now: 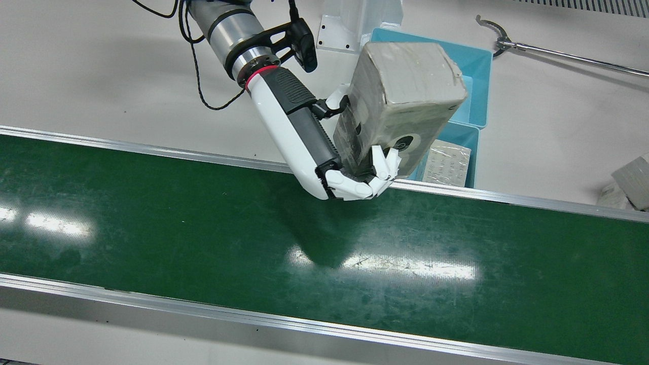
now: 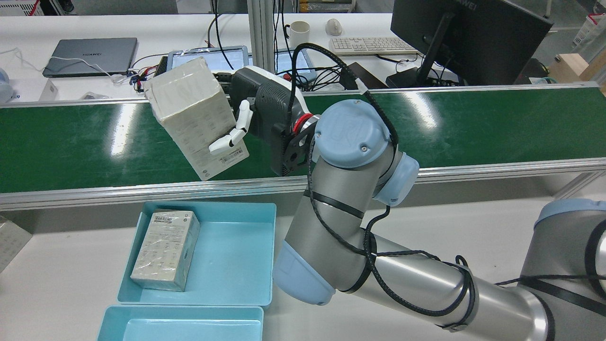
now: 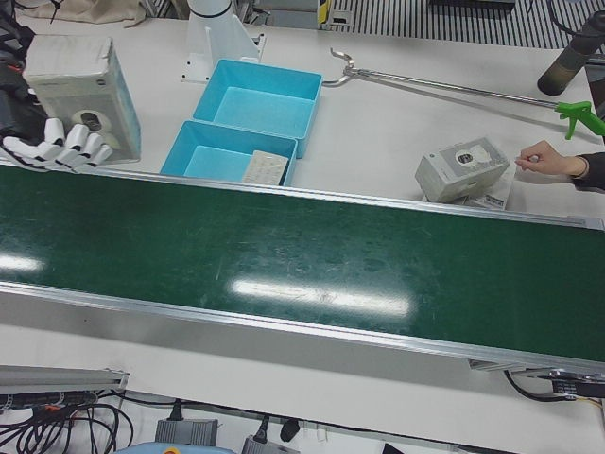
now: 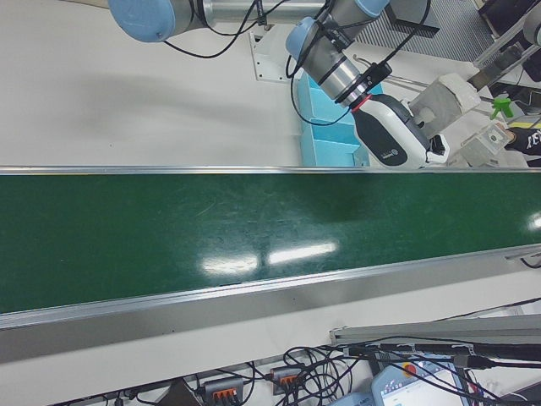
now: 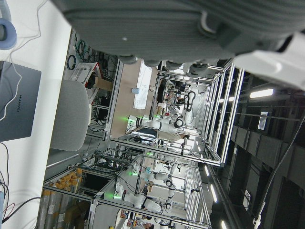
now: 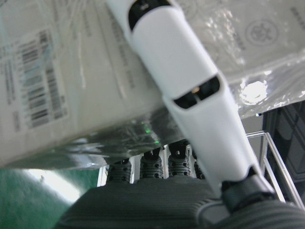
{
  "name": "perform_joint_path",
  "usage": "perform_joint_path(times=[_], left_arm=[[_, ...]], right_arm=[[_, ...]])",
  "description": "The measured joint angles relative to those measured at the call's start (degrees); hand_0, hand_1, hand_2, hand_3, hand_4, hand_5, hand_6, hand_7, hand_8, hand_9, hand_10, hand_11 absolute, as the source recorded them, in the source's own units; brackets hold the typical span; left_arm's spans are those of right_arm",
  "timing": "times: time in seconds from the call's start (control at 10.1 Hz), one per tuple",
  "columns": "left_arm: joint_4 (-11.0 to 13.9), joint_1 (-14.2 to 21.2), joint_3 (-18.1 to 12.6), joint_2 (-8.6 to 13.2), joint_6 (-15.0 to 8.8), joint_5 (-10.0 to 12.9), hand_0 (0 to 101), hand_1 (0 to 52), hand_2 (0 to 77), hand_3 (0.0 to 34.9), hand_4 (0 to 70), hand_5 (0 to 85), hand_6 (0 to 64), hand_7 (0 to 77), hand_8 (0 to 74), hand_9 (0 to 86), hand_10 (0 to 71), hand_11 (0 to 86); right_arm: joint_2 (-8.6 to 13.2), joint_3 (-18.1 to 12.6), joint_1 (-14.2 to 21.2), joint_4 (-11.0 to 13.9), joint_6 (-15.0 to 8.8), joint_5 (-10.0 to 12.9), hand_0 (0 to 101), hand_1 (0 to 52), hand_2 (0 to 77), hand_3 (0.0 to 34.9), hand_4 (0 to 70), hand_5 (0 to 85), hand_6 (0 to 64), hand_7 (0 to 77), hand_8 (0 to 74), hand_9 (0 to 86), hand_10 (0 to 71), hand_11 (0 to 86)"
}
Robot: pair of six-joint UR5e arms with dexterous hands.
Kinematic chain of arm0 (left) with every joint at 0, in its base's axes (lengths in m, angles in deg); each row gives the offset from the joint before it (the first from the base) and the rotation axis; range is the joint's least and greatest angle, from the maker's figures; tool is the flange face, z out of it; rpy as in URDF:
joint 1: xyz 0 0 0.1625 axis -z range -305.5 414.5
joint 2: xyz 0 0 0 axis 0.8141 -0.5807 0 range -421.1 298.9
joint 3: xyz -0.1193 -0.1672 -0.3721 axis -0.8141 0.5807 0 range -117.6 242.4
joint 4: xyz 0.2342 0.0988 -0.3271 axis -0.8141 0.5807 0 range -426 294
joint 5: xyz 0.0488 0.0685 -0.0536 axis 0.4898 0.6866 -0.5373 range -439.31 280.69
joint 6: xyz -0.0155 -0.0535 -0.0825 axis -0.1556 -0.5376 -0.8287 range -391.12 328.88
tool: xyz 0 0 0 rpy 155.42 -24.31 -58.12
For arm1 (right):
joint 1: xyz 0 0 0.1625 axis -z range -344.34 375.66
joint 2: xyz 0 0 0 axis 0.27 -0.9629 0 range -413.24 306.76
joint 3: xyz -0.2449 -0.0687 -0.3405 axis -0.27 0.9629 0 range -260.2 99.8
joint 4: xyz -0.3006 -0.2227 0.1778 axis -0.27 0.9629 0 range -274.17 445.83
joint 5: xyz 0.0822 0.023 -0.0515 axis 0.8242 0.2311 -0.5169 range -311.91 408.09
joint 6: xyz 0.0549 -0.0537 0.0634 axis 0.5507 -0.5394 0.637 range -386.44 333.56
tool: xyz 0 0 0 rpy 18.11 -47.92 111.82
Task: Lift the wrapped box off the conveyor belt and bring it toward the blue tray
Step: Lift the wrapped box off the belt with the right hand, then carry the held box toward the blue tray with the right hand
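My right hand (image 1: 314, 147) is shut on the wrapped box (image 1: 400, 101), a pale carton in clear film. It holds the box tilted in the air over the belt's edge on the robot's side, just before the blue tray (image 1: 476, 66). In the rear view the box (image 2: 194, 113) hangs above the belt edge, with the tray (image 2: 236, 251) below and nearer the robot. The right hand view shows a white finger (image 6: 190, 95) pressed on the box (image 6: 71, 86). The left hand view shows only part of the left hand (image 5: 181, 24), facing away into the lab.
The green conveyor belt (image 1: 203, 218) runs across the table. Another wrapped box (image 2: 165, 248) lies in the tray, and a second blue tray (image 2: 180, 327) adjoins it. A further box (image 3: 463, 168) and a person's hand (image 3: 553, 161) lie beyond the trays. A reacher tool (image 1: 557, 50) lies on the table.
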Motion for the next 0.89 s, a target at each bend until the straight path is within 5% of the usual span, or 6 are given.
perform_joint_path(times=[0.3, 0.89], left_arm=[[0.00, 0.00, 0.00, 0.00, 0.00, 0.00, 0, 0.0, 0.5, 0.0, 0.0, 1.1, 0.5, 0.5, 0.5, 0.5, 0.0, 0.5], [0.00, 0.00, 0.00, 0.00, 0.00, 0.00, 0, 0.0, 1.1, 0.0, 0.0, 1.1, 0.5, 0.5, 0.5, 0.5, 0.5, 0.5]], right_arm=[[5.17, 7.41, 1.30, 0.70, 3.66, -7.22, 57, 0.5, 34.4, 1.0, 36.0, 67.1, 44.7, 46.4, 60.5, 36.5, 48.0, 37.6], [7.21, 10.31, 1.61, -4.03, 7.91, -11.49, 58, 1.1, 33.8, 0.0, 33.3, 67.6, 44.2, 43.6, 60.5, 36.5, 45.3, 37.1]])
